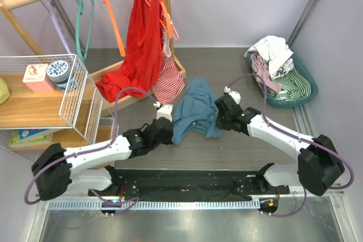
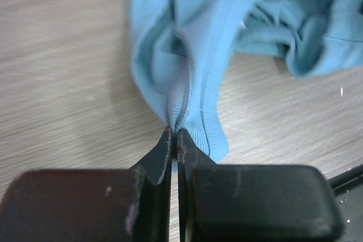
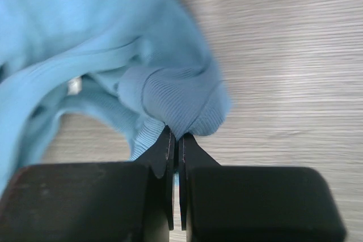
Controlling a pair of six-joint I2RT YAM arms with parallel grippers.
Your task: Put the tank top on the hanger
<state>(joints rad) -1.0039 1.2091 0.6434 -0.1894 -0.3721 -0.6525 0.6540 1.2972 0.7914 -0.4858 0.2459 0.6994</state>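
Note:
The teal-blue tank top (image 1: 195, 109) lies bunched on the table between my two arms. My left gripper (image 1: 170, 130) is shut on its lower left edge; the left wrist view shows the jaws (image 2: 174, 131) pinching a ribbed hem of the tank top (image 2: 193, 43). My right gripper (image 1: 217, 114) is shut on its right side; the right wrist view shows the jaws (image 3: 177, 137) closed on a fold of the tank top (image 3: 85, 38). The empty orange hanger (image 1: 112, 24) hangs on the wooden rail at the back left, apart from both grippers.
A teal-green hanger (image 1: 85, 18) and a lilac hanger (image 1: 57, 24) hang left of the orange one. A red garment (image 1: 139, 43) and a striped garment (image 1: 168, 80) hang right of it. A wire basket (image 1: 74, 103) stands at left; a laundry basket (image 1: 309, 86) at right.

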